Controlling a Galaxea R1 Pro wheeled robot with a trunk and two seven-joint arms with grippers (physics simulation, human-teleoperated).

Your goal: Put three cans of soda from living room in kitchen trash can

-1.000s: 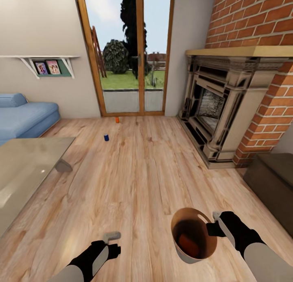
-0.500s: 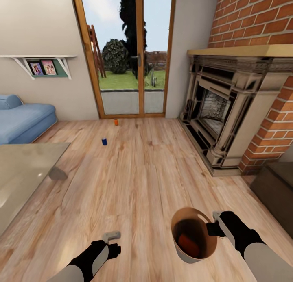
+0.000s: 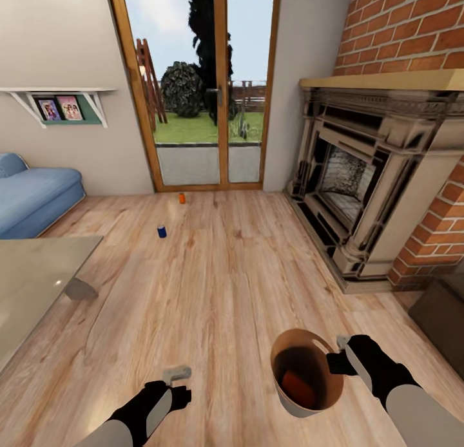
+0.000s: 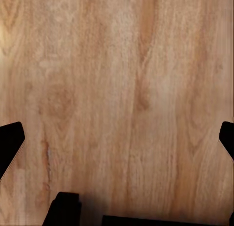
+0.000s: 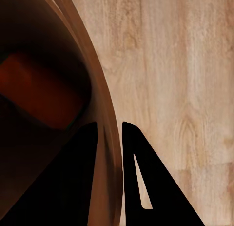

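The tash can [image 3: 291, 400], grey outside and wood-toned inside, hangs low in front of me. My right gripper [image 3: 336, 354] is shut on its rim [image 5: 109, 138], one finger inside the wall and one outside. An orange can of soda [image 3: 297, 384] lies at the bin's bottom [image 5: 44, 89]. Far ahead on the plank floor stand a dark blue can [image 3: 162, 231] and, nearer the glass doors, another orange can [image 3: 182, 198]. My left gripper [image 3: 178, 374] hovers over bare floor, open, with its fingers [image 4: 9, 148] spread wide and nothing between them.
A glass table [image 3: 32, 273] juts in from the left, with a blue sofa [image 3: 32, 196] behind it. The stone fireplace [image 3: 361, 176] and a dark footstool [image 3: 444, 312] line the right side. Wood-framed glass doors [image 3: 206, 93] close off the far end.
The whole view has shifted: I have rolled forward and turned slightly, so the table and sofa slid left and the floor cans sit a little lower. Both arms and the bin keep their pose.
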